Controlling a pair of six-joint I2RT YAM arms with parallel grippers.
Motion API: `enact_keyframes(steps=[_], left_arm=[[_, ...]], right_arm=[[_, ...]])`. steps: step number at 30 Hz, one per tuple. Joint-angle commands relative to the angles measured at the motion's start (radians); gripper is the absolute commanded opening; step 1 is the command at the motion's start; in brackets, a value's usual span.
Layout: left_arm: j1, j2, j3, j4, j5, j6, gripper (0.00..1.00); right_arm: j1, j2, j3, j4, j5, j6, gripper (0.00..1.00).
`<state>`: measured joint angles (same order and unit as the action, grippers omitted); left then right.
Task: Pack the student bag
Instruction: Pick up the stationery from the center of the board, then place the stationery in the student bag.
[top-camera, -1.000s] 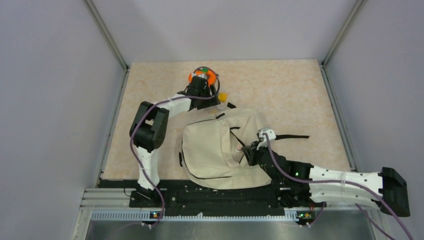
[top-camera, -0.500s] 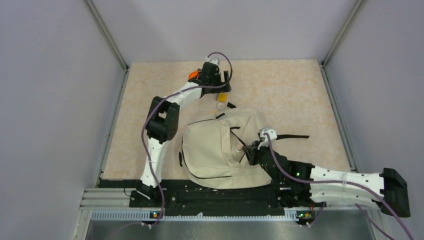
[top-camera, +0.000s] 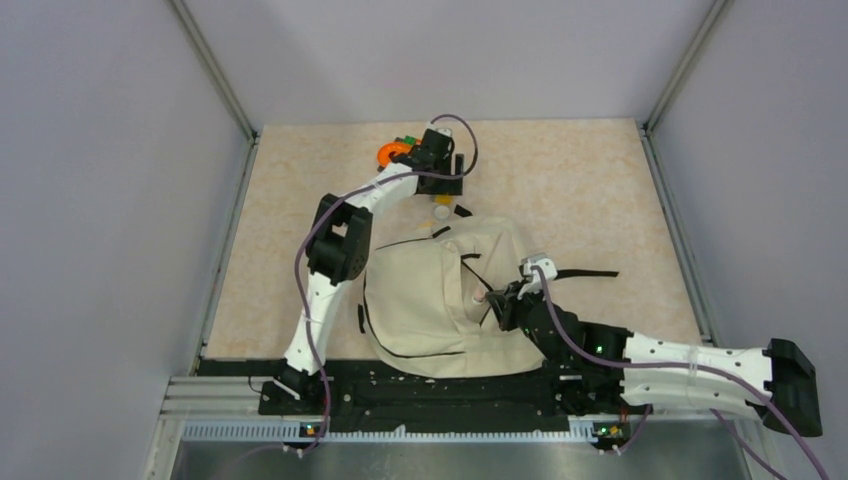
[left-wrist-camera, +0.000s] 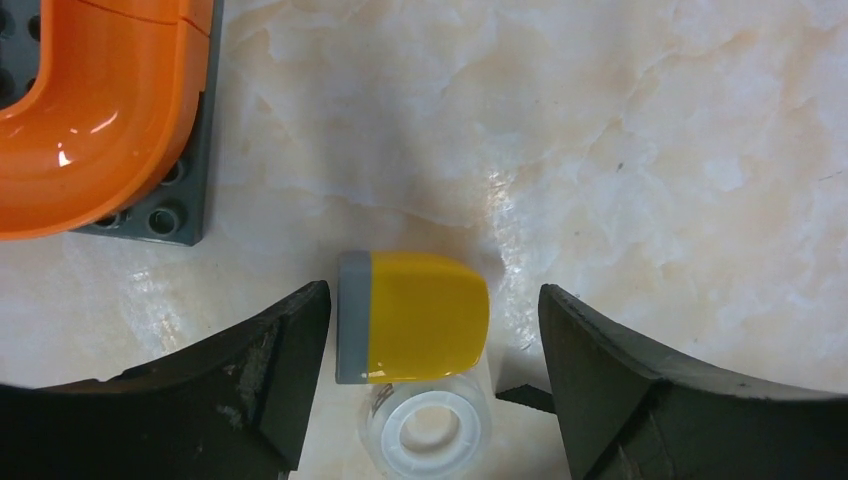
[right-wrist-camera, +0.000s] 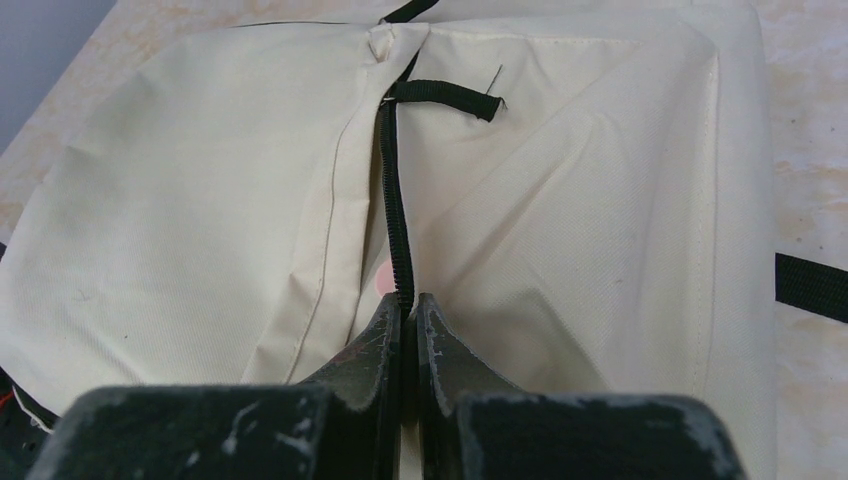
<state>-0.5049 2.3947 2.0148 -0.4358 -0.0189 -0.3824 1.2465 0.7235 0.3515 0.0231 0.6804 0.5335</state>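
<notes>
Straddles a yellow block (left-wrist-camera: 420, 330) with the left jaws, spread wide and gripping nothing, at the far side of the surface (left-wrist-camera: 650, 150). Pinches the zip line of the student bag (top-camera: 420, 300) with the right jaws, clenched tight on the thin edge. Finds the bag lying flat at the near middle of the surface, between the two arms, with the zip open along the visible stretch.

Risks catching the clear tape roll (left-wrist-camera: 430, 430), just beside the block and perhaps touching it, on closing, and so dragging both or squeezing the block out. Risks a skewed hold too, with the block almost against one finger and well apart from the other. Could knock the orange curved piece (left-wrist-camera: 90, 110) on its grey studded plate through any sideways drift. Could lose the zip edge under a hard pull; cannot tell the amount of cloth caught inside.
</notes>
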Motion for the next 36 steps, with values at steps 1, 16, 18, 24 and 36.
enact_keyframes(steps=[1, 16, 18, 24, 36], left_arm=[[-0.013, 0.014, 0.030, -0.071, -0.086, 0.045, 0.80], [-0.026, -0.166, -0.218, 0.169, -0.072, 0.051, 0.21], [-0.027, -0.246, -0.268, 0.217, -0.079, 0.048, 0.19], [-0.033, -0.473, -0.405, 0.296, -0.056, 0.035, 0.17], [-0.112, -0.987, -0.952, 0.312, 0.299, 0.044, 0.15]], right_arm=[[-0.010, -0.041, -0.004, 0.015, 0.035, -0.002, 0.00], [-0.009, -0.045, 0.004, 0.021, 0.042, -0.012, 0.00], [-0.010, -0.040, 0.008, 0.024, 0.049, -0.020, 0.00], [-0.010, -0.010, 0.034, 0.025, 0.072, -0.055, 0.00], [-0.018, 0.045, 0.130, 0.096, 0.162, -0.237, 0.00]])
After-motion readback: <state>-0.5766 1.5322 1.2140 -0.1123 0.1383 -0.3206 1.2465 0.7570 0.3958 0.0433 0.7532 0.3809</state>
